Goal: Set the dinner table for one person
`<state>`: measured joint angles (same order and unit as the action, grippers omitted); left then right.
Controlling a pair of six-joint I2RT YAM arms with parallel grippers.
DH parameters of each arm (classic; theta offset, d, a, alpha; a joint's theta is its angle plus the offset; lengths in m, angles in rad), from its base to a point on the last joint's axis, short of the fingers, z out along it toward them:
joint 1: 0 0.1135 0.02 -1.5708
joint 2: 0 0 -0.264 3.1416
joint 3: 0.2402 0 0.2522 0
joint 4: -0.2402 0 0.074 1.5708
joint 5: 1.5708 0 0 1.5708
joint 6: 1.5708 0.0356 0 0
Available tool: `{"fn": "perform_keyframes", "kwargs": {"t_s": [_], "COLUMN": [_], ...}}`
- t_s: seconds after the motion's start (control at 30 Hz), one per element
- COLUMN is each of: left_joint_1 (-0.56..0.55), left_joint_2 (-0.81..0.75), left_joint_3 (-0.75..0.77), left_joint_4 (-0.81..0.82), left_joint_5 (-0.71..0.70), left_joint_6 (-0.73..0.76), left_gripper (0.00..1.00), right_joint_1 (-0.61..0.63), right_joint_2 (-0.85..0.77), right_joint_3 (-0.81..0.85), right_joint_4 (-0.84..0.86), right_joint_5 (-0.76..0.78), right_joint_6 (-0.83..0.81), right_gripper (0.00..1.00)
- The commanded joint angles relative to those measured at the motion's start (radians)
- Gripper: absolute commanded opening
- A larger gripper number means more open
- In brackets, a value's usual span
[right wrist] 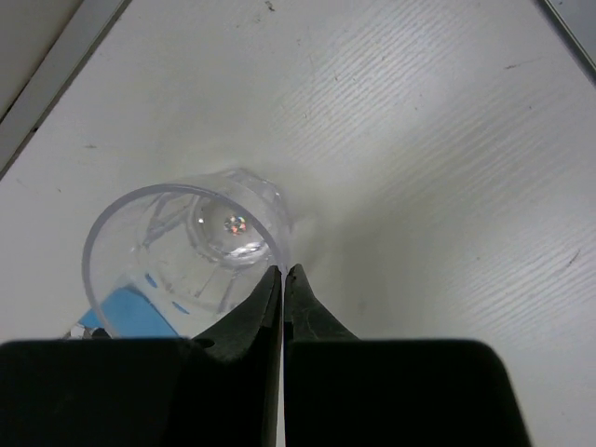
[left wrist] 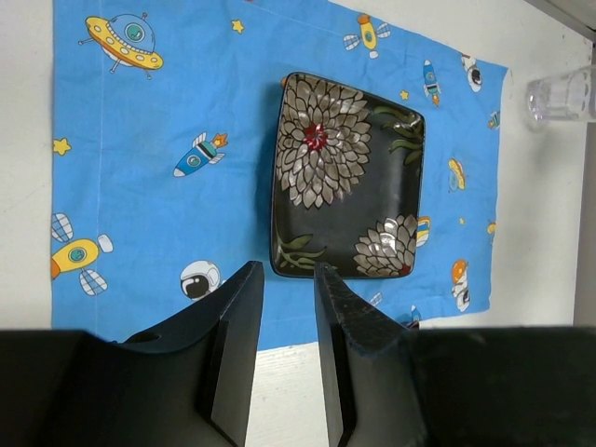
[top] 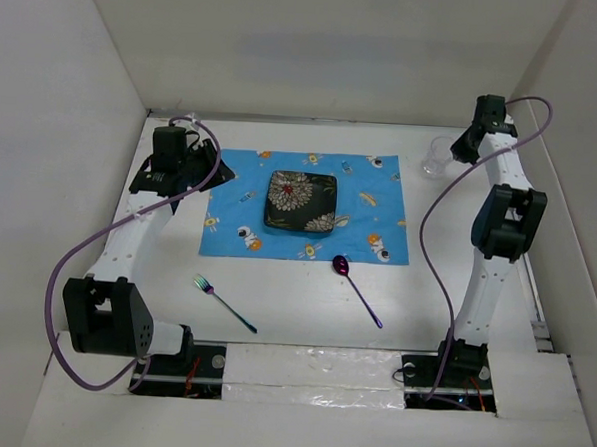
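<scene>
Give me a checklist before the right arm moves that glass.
1. Right gripper shut at the rim of the clear glass: ok.
2. Rim truly pinched in that grip: cannot tell.
3. Glass upright: ok.
4. Left gripper empty, jaws apart: ok.
5. Plate on the placemat: ok.
6. Fork and spoon set beside the plate: not ok; both lie on the dinner table, nearer the arm bases.

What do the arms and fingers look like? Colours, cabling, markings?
Both alike: left arm and right arm have white tubular links with boxy black joint housings. A purple cable loops loosely along each. Fingers are matte black, flat-faced, tapering to the tips. No markings visible.
</scene>
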<state>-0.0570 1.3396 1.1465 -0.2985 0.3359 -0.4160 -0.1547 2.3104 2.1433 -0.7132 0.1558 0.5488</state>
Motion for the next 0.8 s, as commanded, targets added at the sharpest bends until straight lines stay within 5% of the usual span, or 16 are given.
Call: {"fn": "perform_keyframes", "kwargs": {"t_s": [0.0, 0.37, 0.77], "left_joint_1": [0.003, 0.003, 0.003], "left_joint_2": [-0.048, -0.046, -0.088], "left_joint_3": [0.033, 0.044, -0.007], "left_joint_4": [0.012, 0.028, 0.044], "left_joint_5": [0.006, 0.049, 0.051], "left_joint_6": [0.013, 0.008, 0.005], "left_gripper": [0.26, 0.27, 0.30], "right_joint_1": [0.023, 0.263, 0.342], "right_joint_2": [-0.161, -0.361, -0.148], "right_joint_3": [-0.067, -0.227, -0.005], "right_joint_4": [0.069, 0.116, 0.005], "right_joint_5": [0.007, -0.097, 0.019], "right_joint_6": [-0.015, -0.070, -0.078], "right_gripper": [0.00, 0.00, 0.00]}}
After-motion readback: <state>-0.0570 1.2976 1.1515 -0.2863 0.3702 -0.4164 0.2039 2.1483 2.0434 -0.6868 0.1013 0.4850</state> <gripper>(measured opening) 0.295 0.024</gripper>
